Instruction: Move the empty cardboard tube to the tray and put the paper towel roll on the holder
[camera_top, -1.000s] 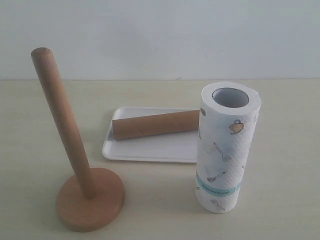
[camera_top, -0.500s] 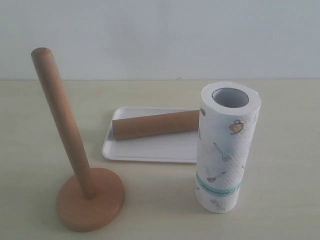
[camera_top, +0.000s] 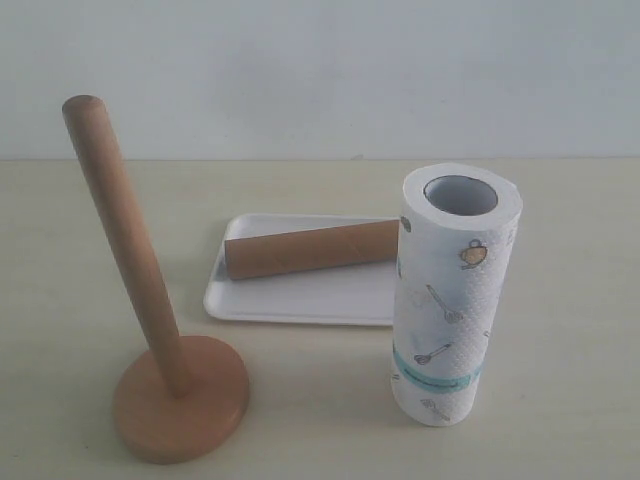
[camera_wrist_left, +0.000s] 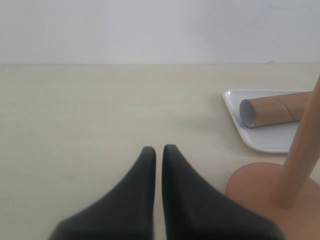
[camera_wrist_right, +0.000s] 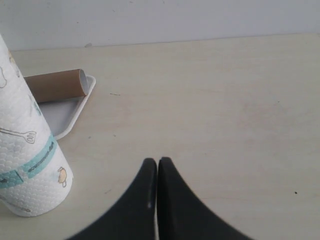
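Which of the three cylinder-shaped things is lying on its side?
The brown cardboard tube, lying in the white tray; the towel roll and wooden post stand upright.

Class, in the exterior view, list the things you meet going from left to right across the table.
holder → tray, with the empty cardboard tube lying in it → paper towel roll

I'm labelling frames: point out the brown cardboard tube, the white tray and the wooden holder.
Brown cardboard tube (camera_top: 310, 250), exterior view, mid-side.
White rectangular tray (camera_top: 300, 300), exterior view, bare front floor.
Wooden dowel holder (camera_top: 131, 245), exterior view, mid-post.
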